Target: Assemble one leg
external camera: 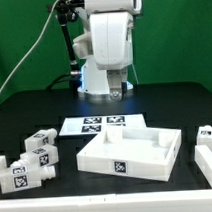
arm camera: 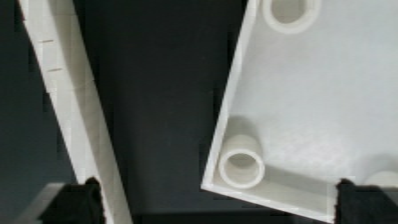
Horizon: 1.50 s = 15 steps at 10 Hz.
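Note:
Three small white legs with black-and-white tags lie at the exterior view's left: one [external camera: 40,140], one [external camera: 31,157] and one [external camera: 21,177]. No leg shows in the wrist view. My gripper [external camera: 115,92] hangs high over the near side of the table, well apart from the legs. In the wrist view my gripper [arm camera: 217,205] is open and empty, with one dark fingertip [arm camera: 71,200] at each side. Below it lies the large white square tray [arm camera: 320,110] with round corner sockets [arm camera: 242,163].
A long white wall bar [arm camera: 68,100] runs beside the tray. In the exterior view the white walled frame [external camera: 117,164] stands front centre. The marker board [external camera: 98,124] lies behind it. More white parts [external camera: 207,150] stand at the exterior view's right.

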{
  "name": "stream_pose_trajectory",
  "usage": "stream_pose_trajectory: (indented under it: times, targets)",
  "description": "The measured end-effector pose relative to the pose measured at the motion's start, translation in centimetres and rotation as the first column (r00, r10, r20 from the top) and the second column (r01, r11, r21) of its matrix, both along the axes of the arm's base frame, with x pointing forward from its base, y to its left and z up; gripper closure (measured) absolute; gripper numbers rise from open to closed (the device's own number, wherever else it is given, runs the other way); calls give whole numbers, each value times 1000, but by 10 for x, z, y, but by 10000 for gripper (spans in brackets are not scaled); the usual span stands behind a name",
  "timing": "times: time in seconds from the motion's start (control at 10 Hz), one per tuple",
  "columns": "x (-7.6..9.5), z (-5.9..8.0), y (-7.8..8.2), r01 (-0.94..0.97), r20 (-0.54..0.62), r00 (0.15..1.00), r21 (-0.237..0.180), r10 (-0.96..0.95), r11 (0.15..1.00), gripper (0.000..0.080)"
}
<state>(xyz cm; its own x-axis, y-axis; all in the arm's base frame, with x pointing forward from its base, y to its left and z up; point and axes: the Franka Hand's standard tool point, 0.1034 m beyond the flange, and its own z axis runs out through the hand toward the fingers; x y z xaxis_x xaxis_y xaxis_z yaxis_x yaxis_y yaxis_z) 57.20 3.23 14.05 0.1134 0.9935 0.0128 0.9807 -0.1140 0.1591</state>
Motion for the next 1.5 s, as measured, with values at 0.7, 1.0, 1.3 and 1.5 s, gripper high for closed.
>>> stream_pose_trajectory:
  times: [0.7, 1.0, 1.3, 1.5]
  targets:
    - [-64, -46, 27, 84, -22, 996, 41, -83, 996, 150]
    - [-62, -46, 25, 89, -24, 996, 40, -88, 995, 150]
    - [-84, -61, 26, 133, -13, 991, 60, -133, 989, 150]
    - [-107, -88, 27, 168, -42, 985, 71, -165, 983, 150]
